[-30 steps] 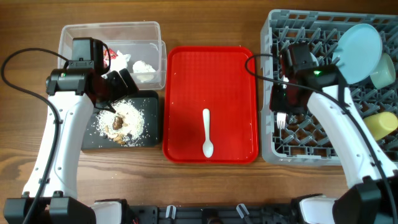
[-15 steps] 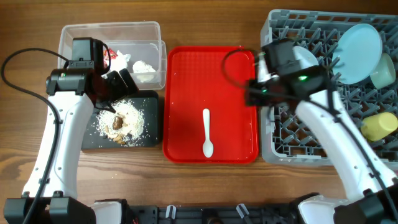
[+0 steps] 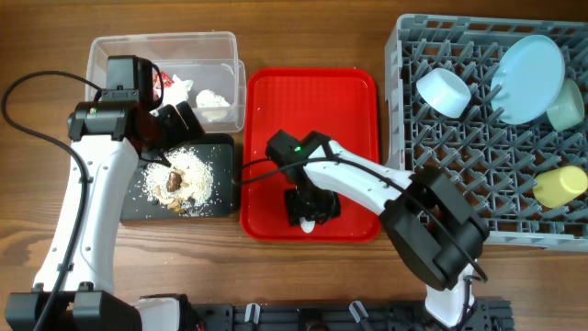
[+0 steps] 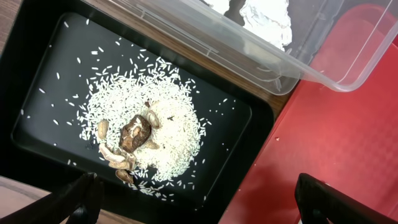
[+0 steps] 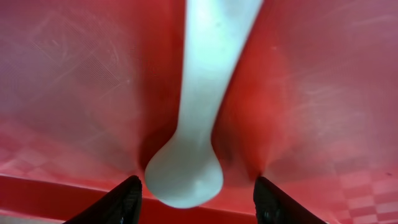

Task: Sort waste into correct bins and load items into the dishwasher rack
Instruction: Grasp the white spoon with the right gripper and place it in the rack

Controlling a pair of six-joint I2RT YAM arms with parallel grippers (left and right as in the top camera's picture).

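A white plastic spoon (image 5: 200, 118) lies on the flat red tray (image 3: 312, 110), its bowl toward the front edge. My right gripper (image 3: 309, 208) is low over it and open. The spoon's bowl sits between its two fingers (image 5: 127, 200), untouched. My left gripper (image 3: 176, 121) hangs wide open and empty over the black tray (image 3: 133, 208), which holds the food scraps (image 4: 146, 127). The clear tub (image 3: 165, 46) holds white tissue (image 3: 211, 99) and a red wrapper (image 3: 158, 85). In the grey dishwasher rack (image 3: 441, 204) are the plate (image 3: 528, 78), the white bowl (image 3: 443, 92), the mint bowl (image 3: 565, 106) and the yellow cup (image 3: 560, 184).
The clear tub and black tray stand one behind the other at the left, touching the red tray's left edge. The rack fills the right side. My right arm stretches across the red tray's front right corner. Bare wooden table lies along the front.
My right arm has swung from the rack leftward and down onto the red tray, and its jaws have opened; the fork it held is gone from them. The left arm is still.
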